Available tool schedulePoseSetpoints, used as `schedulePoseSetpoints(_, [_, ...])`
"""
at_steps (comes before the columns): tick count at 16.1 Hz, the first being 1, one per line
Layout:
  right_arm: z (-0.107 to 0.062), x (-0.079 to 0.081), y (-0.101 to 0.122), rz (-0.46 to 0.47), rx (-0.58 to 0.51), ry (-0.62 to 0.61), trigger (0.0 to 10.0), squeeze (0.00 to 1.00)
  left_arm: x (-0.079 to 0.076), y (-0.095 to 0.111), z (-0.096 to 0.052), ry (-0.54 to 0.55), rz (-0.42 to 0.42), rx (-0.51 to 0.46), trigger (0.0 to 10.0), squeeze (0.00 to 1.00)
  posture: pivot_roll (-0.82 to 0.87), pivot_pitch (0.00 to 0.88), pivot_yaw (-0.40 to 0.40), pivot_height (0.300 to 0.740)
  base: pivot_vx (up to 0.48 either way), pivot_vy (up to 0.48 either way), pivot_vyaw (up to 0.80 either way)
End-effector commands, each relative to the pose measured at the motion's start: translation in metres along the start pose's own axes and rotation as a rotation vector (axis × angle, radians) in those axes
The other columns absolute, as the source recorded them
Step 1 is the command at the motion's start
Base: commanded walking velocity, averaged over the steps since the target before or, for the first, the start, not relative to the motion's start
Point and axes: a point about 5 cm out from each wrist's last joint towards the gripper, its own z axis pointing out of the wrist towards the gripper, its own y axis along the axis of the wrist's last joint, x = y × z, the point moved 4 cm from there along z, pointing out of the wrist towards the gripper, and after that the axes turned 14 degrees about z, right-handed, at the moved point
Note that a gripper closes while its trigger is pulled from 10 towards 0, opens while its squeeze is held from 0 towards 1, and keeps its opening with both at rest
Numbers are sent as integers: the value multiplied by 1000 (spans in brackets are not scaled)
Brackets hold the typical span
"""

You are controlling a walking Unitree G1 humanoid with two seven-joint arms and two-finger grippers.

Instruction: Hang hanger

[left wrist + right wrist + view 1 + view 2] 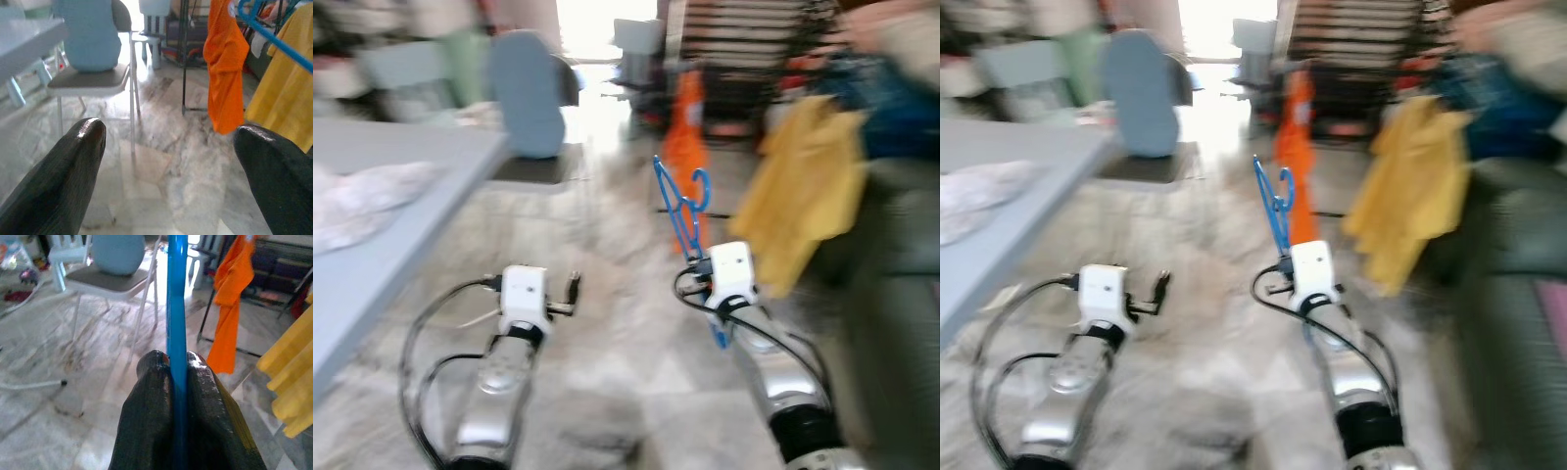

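A blue plastic hanger [680,211] stands up out of my right gripper [177,363], which is shut on its bar [176,308]. The hook end [699,186] points away from me, toward hanging clothes. Ahead hang an orange garment [685,137] and a yellow garment [808,201], with a dark rack pole [185,54] left of the orange one in the left wrist view. My left gripper [168,139] is open and empty, held low over the marble floor, its fingers [73,166] wide apart. The head views are blurred.
A grey table [401,186] with white cloth [362,196] runs along my left. A chair with a blue back [529,93] stands ahead left. A dark sofa or bulk [891,294] fills the right side. Marble floor [607,323] lies open in front.
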Motion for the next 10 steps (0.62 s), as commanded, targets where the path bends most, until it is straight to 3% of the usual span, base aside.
schedulePoseSetpoints(1, [2,3,8,-1,-27,12,10000,0,1,2,-1,-10,-1,-13,10000,0,-76,0,-5,740,0,0,800])
schedulePoseSetpoints(4, [1,9,8,-14,-28,39,10000,0,0,4,-1,-20,-4,-22,10000,0,-76,0,-1,740,0,-160,800])
schedulePoseSetpoints(9, [1,12,6,-18,-23,53,10000,0,-4,4,0,-33,-11,-24,10000,0,-79,0,0,740,0,-343,800])
schedulePoseSetpoints(10, [1,13,7,-10,-26,60,10000,0,-5,4,0,-35,-11,-23,10000,0,-80,0,0,740,0,-255,0])
